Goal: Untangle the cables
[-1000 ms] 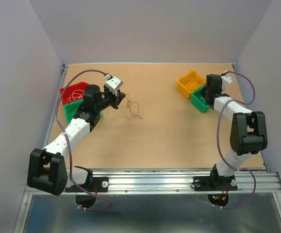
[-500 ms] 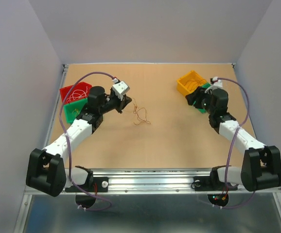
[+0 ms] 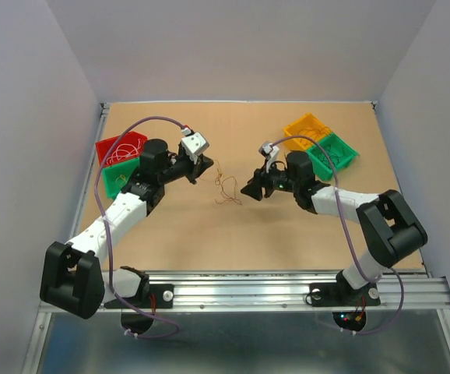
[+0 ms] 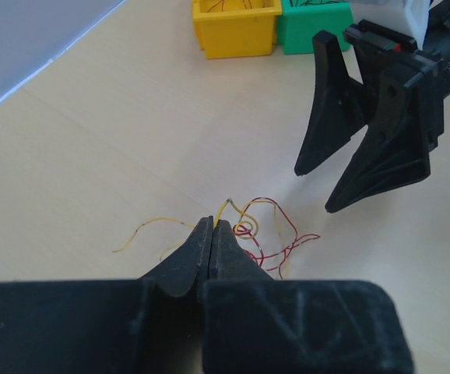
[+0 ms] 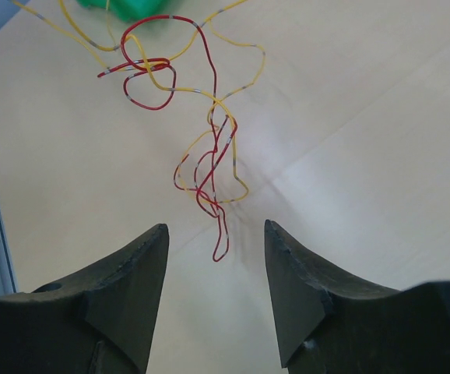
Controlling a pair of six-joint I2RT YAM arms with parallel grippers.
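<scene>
Table (image 3: 287, 234); cables (image 3: 309, 135) inside yellow bin (image 4: 237, 35)

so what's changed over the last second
The right gripper swung left from beside the yellow bin to the middle and now faces the wires, open. The left gripper, shut on the wires, carried them a little to the right. The yellow bin and the red bin stayed put.

No readable text, labels, brand names, numbers or signs appear on anything in any of the three camera views.
</scene>
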